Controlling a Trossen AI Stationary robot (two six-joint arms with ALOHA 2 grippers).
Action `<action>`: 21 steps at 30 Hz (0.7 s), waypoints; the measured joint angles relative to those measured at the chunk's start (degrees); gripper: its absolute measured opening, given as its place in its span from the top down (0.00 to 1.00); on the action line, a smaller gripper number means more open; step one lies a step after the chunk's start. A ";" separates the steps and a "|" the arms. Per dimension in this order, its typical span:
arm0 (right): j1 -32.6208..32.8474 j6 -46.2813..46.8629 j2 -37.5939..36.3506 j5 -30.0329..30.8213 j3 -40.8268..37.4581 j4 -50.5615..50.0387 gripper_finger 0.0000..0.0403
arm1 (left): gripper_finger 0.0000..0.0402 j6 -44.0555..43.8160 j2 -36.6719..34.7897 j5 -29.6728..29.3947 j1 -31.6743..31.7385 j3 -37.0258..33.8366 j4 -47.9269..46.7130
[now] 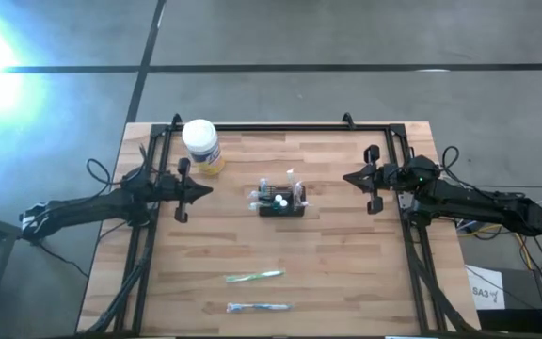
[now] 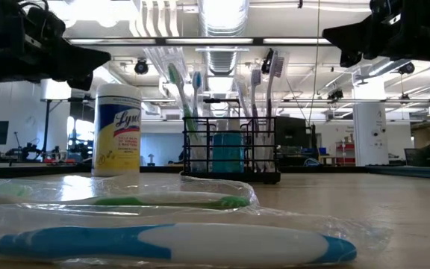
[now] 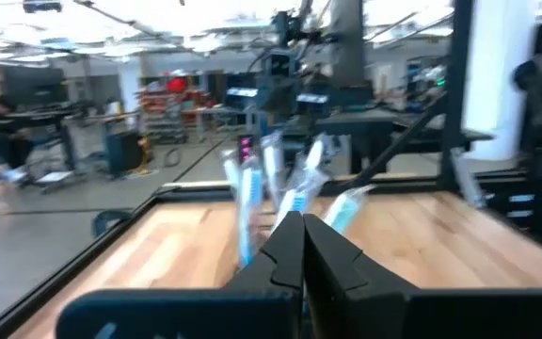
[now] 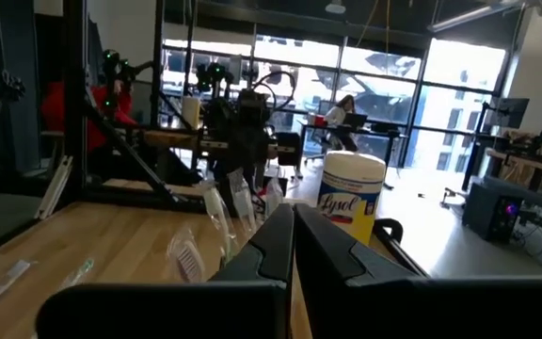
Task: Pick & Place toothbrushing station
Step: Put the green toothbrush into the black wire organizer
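Caddy [image 1: 281,204] sits mid-counter [image 1: 346,273], betw. my two arms, brushes standing in it, jar [image 1: 201,146] well off toward the left arm. Looks light, stiff wire mesh, prob. top-heavy w/ brushes, so could tip. I'd pinch a side wall at the rim, not the brushes. Left fingers [image 1: 205,191] pressed together, right fingers [image 1: 350,178] too, both hovering apart from it.
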 joint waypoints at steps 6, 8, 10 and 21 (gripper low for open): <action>0.02 0.19 0.00 0.00 0.00 0.09 0.98 | 0.99 0.59 0.07 -3.08 0.00 0.00 -2.52; 0.02 0.19 0.02 0.00 -0.02 -0.03 0.98 | 0.99 0.63 0.07 -3.08 0.00 -0.02 -3.46; 0.02 0.19 0.00 0.00 -0.02 -0.38 0.98 | 0.99 0.63 0.07 -3.08 0.00 -0.02 -4.72; 0.02 -1.86 0.00 0.00 -0.09 -5.25 0.98 | 0.98 -0.77 0.07 -3.10 0.00 -0.07 -6.04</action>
